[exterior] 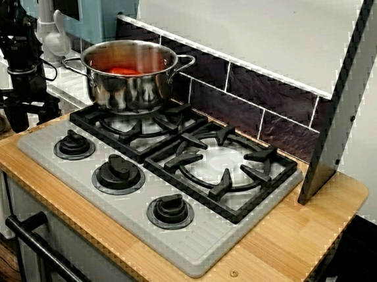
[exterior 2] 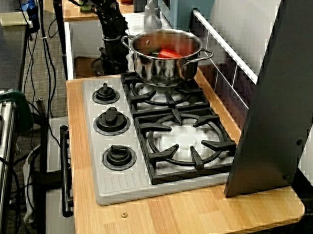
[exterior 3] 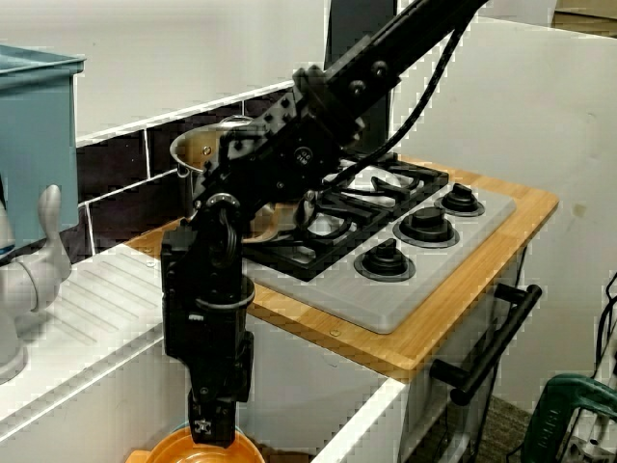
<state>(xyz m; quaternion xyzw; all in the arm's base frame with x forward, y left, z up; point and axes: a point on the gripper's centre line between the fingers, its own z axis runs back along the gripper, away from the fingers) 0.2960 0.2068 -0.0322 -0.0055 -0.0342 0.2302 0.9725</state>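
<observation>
Sink-side view has the gripper pointing straight down into the sink basin. An orange bowl lies directly under its fingertips at the frame's 6 o'clock edge, but I cannot tell whether they touch it, or whether the fingers are parted or pressed together. The black arm comes in from 1 o'clock across the stove, bends at the wrist and drops vertical, with the steel pot at 12 o'clock from the gripper.

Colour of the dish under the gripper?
Orange; the dish under the gripper shows best in the sink-side view.
</observation>
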